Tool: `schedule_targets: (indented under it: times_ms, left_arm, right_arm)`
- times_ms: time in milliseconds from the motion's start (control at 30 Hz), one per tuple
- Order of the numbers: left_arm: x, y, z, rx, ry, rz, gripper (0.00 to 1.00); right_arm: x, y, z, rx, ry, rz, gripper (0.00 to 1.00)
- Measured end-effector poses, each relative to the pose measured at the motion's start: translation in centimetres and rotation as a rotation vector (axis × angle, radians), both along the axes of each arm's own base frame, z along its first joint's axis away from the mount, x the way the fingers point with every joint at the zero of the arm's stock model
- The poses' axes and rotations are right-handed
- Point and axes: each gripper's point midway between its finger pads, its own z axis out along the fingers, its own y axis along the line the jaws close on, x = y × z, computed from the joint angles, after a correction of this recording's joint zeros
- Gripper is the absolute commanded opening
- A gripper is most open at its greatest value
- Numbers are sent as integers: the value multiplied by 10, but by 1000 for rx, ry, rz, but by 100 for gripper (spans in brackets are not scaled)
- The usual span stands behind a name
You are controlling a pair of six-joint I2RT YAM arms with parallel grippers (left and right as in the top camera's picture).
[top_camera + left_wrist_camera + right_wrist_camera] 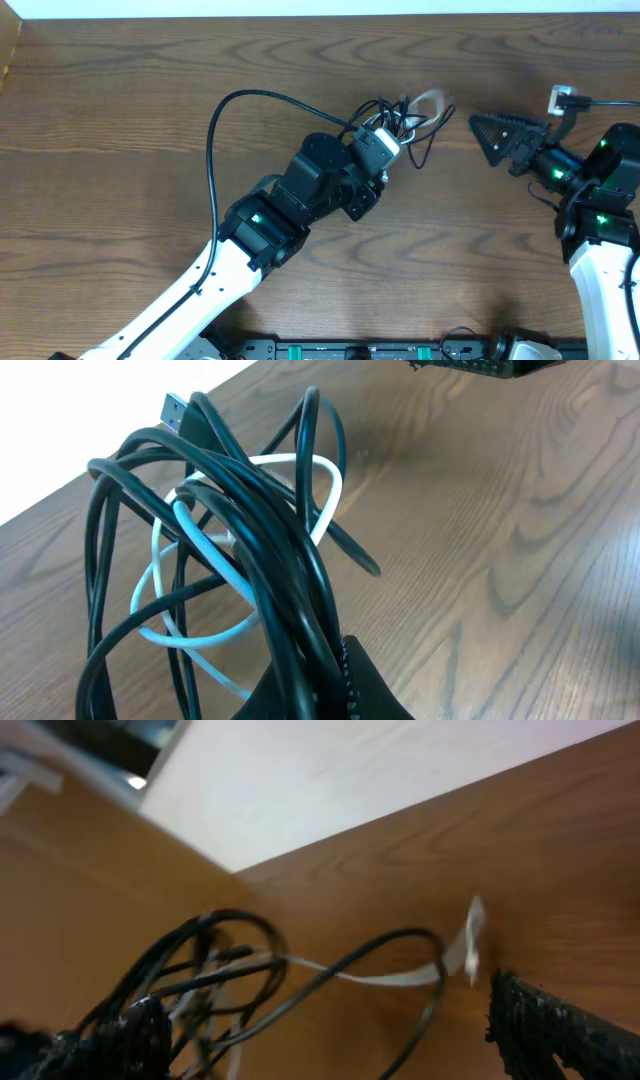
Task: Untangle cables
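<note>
My left claw (335, 685) grasps the cables (250, 550). My right claw (490, 135), released, should take the white cable (328, 485) and pull gently.

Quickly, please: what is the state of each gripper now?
Left gripper: closed, holding the bunch of cables.
Right gripper: open, empty.

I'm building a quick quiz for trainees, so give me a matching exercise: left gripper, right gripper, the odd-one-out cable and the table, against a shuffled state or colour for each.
1 left gripper
2 right gripper
3 odd-one-out cable
4 table

A white
B open, empty
C brown wood
D shut on black cables

Pairs: 1-D, 2-B, 3-A, 4-C
</note>
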Motion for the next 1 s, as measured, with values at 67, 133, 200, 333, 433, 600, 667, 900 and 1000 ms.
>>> schedule_targets:
  times_ms: [67,133,200,333,433,600,667,900,1000]
  left_arm:
    - [0,0,0,-2,1,0,8]
    - [0,0,1,-4,0,0,7]
    - [1,-1,3,-10,-7,0,7]
    - [4,-4,10,-38,-28,4,8]
    - [6,-6,15,-62,-32,13,8]
    - [8,-7,20,-92,-29,25,7]
    - [8,-7,20,-97,-24,29,8]
    - [8,-7,19,-112,-2,43,8]
    - [7,-7,18,-97,-8,35,7]
  right_arm:
    - [-5,7,2,14,-2,43,99]
    - [-9,14,3,38,11,78,99]
    - [-13,21,4,70,37,105,99]
    - [-19,35,5,142,112,143,99]
    - [-23,48,5,222,209,163,97]
    - [-27,63,4,351,384,154,88]
    - [-27,67,3,399,450,138,80]
    - [-28,77,2,493,584,103,72]
    - [-28,78,2,514,614,100,72]
